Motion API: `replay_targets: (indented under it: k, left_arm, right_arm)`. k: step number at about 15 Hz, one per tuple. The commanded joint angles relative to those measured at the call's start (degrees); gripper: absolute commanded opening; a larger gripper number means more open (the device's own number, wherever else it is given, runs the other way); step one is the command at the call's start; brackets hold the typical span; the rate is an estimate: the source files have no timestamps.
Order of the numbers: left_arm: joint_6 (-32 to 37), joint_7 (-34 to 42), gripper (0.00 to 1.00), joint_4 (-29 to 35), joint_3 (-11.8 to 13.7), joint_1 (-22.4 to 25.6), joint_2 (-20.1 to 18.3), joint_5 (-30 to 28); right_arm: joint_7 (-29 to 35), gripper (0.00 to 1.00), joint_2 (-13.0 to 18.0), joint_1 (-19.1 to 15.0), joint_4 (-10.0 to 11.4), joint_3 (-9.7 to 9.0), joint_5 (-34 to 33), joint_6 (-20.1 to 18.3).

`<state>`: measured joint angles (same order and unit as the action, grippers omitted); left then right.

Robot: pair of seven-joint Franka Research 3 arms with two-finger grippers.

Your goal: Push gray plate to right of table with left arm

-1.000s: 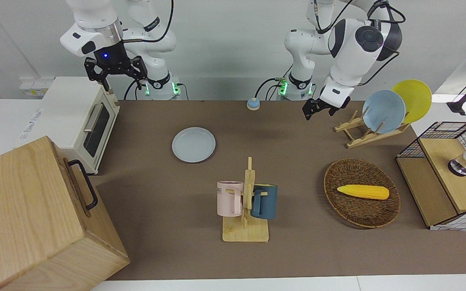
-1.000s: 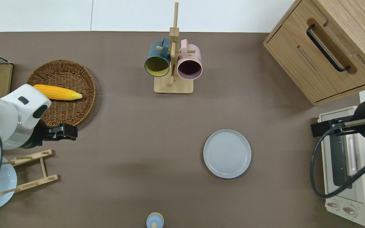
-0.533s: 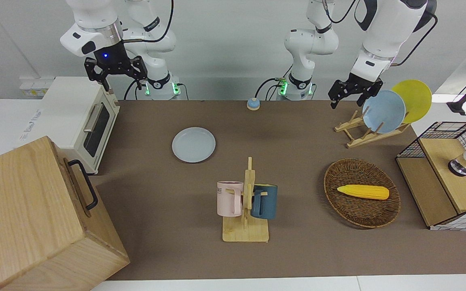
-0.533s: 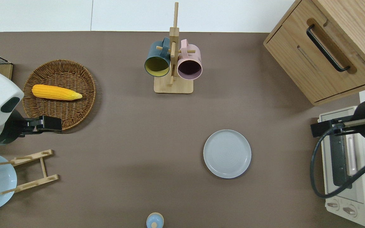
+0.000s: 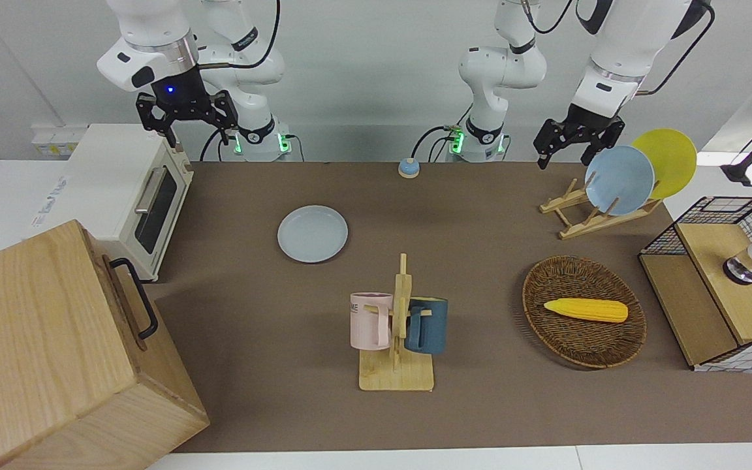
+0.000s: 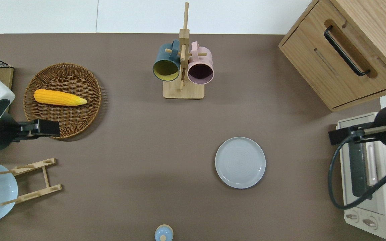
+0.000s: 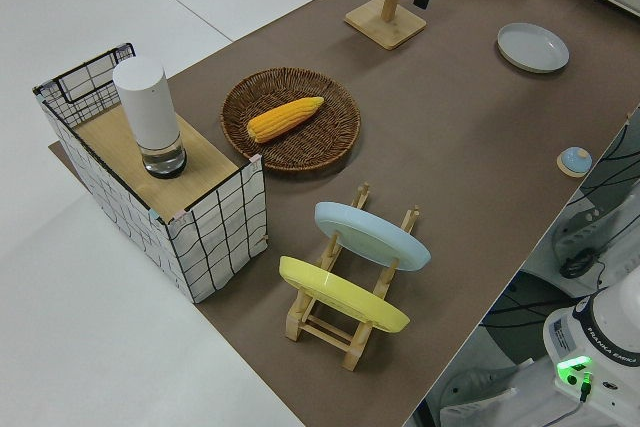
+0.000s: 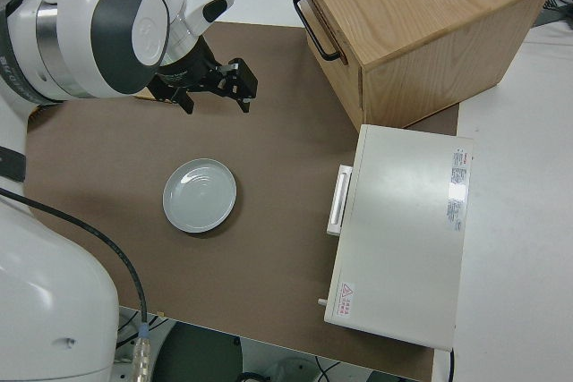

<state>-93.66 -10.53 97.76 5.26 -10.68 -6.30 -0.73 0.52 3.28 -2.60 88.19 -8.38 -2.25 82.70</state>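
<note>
The gray plate lies flat on the brown table, toward the right arm's end, near the toaster oven; it also shows in the overhead view, the left side view and the right side view. My left gripper is open and empty, raised in the air. In the overhead view it is over the edge of the wicker basket nearest the robots, far from the plate. My right arm is parked with its gripper open.
A mug rack with a blue and a pink mug stands mid-table. The wicker basket holds a corn cob. A dish rack holds a sky-blue and a yellow plate. A wooden cabinet, toaster oven, wire crate and small blue bell stand around the edges.
My left gripper has risen and swung toward the left arm's end of the table, from beside the dish rack to over the basket's edge. The gray plate has not moved.
</note>
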Motion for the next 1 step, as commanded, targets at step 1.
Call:
replay_targets:
  k: [1]
  left_arm:
    - [1.46, -0.28, 0.99, -1.26, -0.6, 0.92, 0.41, 0.64]
  right_arm:
    - [-1.13, 0.996, 0.41, -0.39, 0.23, -0.06, 0.14, -0.08]
